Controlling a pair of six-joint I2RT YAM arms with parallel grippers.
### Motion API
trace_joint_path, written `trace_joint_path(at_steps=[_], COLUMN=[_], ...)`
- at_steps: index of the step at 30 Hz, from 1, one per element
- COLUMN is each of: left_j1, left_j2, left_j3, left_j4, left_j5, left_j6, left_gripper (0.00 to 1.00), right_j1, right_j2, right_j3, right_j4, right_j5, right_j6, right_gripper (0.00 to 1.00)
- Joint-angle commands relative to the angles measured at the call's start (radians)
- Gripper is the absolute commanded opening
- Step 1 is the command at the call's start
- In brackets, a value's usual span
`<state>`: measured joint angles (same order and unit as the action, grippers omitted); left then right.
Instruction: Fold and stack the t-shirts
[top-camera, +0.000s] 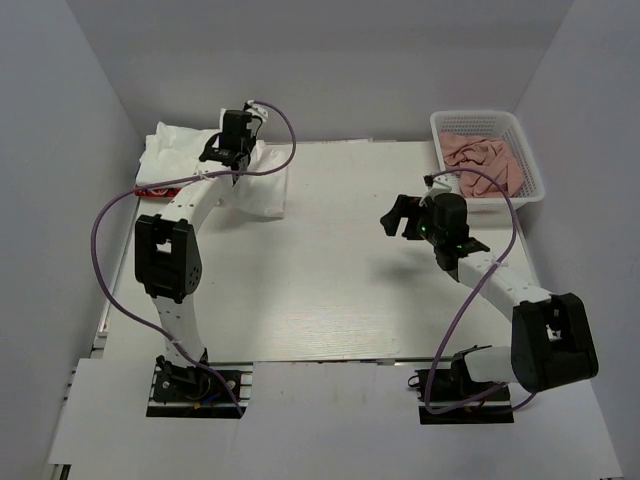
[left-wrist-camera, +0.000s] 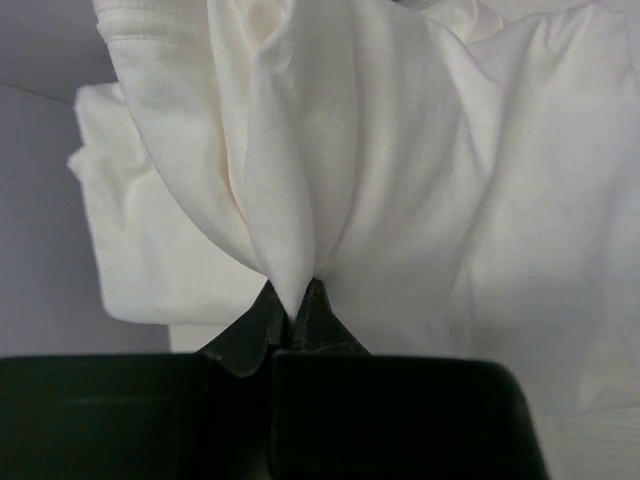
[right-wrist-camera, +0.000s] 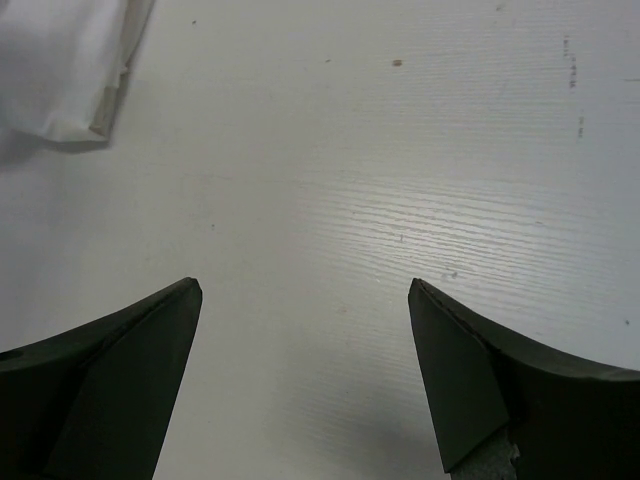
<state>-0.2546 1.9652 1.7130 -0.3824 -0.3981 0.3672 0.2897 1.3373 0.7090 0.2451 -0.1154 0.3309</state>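
White cotton t-shirts (top-camera: 175, 150) sit heaped at the far-left corner of the white wood-grain bench (top-camera: 330, 280). The black left gripper (left-wrist-camera: 297, 312) is pinched tight on 1 fold, cloth draping down. The black right gripper (right-wrist-camera: 305, 300) hangs mid-bench, fingers spread wide.

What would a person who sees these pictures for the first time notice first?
The left pincer, at the far left corner of the table, is shut on a fold of a white t-shirt. At the far right, a white basket holds salmon-pink cloths. The right pincer hangs open over the table.
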Motion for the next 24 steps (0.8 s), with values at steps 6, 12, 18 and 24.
trace_joint_path(at_steps=[6, 12, 18, 24], left_j1=[0.029, 0.048, 0.066, 0.084], left_j2=[-0.074, -0.077, -0.124, -0.124], left_j3=[0.154, 0.246, 0.235, 0.304], left_j4=[0.027, -0.036, -0.016, -0.019], left_j5=[-0.122, -0.11, -0.088, -0.088], left_j6=[0.121, 0.121, 0.144, 0.133], left_gripper=[0.0, 0.0, 0.0, 0.0], right_j1=[-0.001, -0.001, 0.003, 0.0], right_j2=[-0.105, -0.13, -0.142, -0.167], right_j3=[-0.052, -0.065, -0.057, -0.068], right_j4=[0.046, 0.054, 0.052, 0.059], right_j5=[0.181, 0.209, 0.186, 0.175], right_j6=[-0.013, -0.013, -0.039, -0.038], right_gripper=[0.9, 0.9, 0.9, 0.9])
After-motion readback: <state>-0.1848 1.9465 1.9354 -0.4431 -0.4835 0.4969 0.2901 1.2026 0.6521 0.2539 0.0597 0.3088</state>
